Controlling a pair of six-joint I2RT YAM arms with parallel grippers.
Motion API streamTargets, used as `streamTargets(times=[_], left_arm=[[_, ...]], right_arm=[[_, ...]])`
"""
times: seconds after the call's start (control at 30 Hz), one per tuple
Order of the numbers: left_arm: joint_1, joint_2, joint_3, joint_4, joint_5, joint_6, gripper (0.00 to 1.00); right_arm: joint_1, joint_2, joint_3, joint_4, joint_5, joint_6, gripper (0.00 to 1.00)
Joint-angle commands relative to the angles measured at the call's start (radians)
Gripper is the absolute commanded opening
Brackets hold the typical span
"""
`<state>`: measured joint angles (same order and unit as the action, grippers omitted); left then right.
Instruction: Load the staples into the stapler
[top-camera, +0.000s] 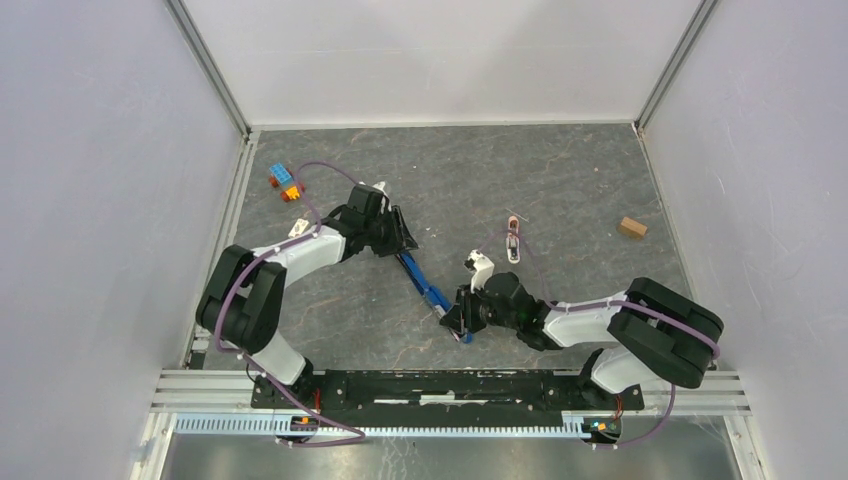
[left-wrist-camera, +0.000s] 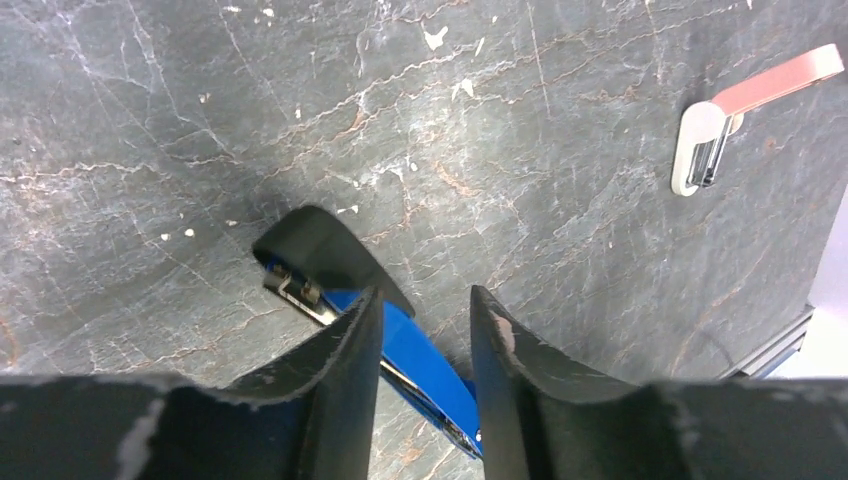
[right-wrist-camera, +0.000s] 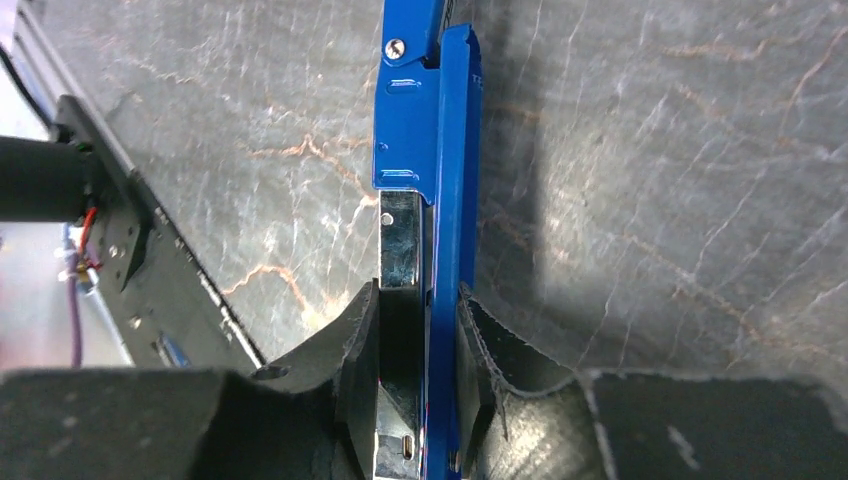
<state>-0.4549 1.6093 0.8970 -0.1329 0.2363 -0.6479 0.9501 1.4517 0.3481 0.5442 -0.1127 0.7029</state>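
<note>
Currently I see my right hand (right-wrist-camera: 415, 292) pinching the stapler (top-camera: 424, 284) at its near end, my left hand (left-wrist-camera: 426, 292) spread above the stapler.

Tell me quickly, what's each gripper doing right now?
Left gripper: jaws open above the stapler, not gripping it.
Right gripper: closed on the stapler.

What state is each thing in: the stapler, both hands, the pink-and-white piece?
Stapler: clamped at its near end by the right hand.
Right hand: shut on the stapler.
Left hand: open, fingers above the stapler.
Pink-and-white piece: standing open, untouched.
</note>
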Motion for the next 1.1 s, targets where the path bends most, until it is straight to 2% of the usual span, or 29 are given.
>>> streamTargets(times=[0.0, 0.07, 0.23, 0.33, 0.53, 0.9, 1.07], left_arm=[[0.001, -0.052, 0.037, -0.037, -0.007, 0.037, 0.48], [0.000, -0.088, 0.034, -0.073, -0.022, 0.030, 0.52], [0.001, -0.198, 0.044, -0.197, -0.068, 0.027, 0.70], [-0.001, -0.278, 0.031, -0.229, -0.099, 0.006, 0.75], [-0.022, -0.301, -0.030, -0.140, -0.012, -0.110, 0.73], [-0.184, -0.196, -0.034, -0.043, -0.100, -0.250, 0.76], [-0.212, -0.159, -0.027, -0.007, -0.104, -0.280, 0.71]], right_arm=[[-0.032, -0.028, -0.067, 0.158, -0.136, 0.072, 0.21], [-0.052, -0.033, -0.088, 0.219, -0.160, 0.111, 0.20], [-0.088, -0.033, -0.112, 0.327, -0.201, 0.206, 0.20], [-0.102, -0.031, -0.111, 0.371, -0.202, 0.245, 0.20], [-0.106, -0.029, -0.111, 0.480, -0.171, 0.314, 0.19], [-0.108, -0.059, -0.117, 0.564, -0.050, 0.339, 0.18], [-0.111, -0.064, -0.112, 0.567, -0.037, 0.336, 0.18]])
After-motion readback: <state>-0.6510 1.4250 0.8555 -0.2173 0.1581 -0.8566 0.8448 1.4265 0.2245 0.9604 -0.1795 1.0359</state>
